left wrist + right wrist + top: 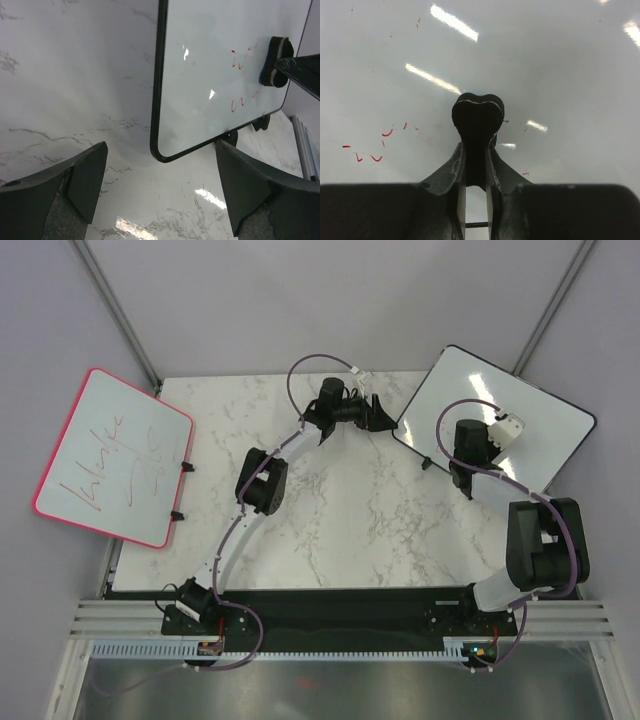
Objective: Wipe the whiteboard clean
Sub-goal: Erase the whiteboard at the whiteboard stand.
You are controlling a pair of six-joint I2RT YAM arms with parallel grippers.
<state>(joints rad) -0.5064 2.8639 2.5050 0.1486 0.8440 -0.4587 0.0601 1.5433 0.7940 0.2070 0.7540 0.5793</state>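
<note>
Black-framed rounded whiteboard (200, 75): stiff, slick; I'd grip its frame; left claw (162, 185) released, right claw (476, 147) clenching dark eraser (477, 112)

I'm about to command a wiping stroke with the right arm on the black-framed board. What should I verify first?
1. Right jaws clamped on the dark felt eraser: ok.
2. Eraser resting on the white face of the large black-framed whiteboard: ok.
3. Board wiped clean: not ok, small red pen marks show.
4. Left jaws open, holding nothing: ok.
5. Board steadied against sliding: cannot tell.
</note>
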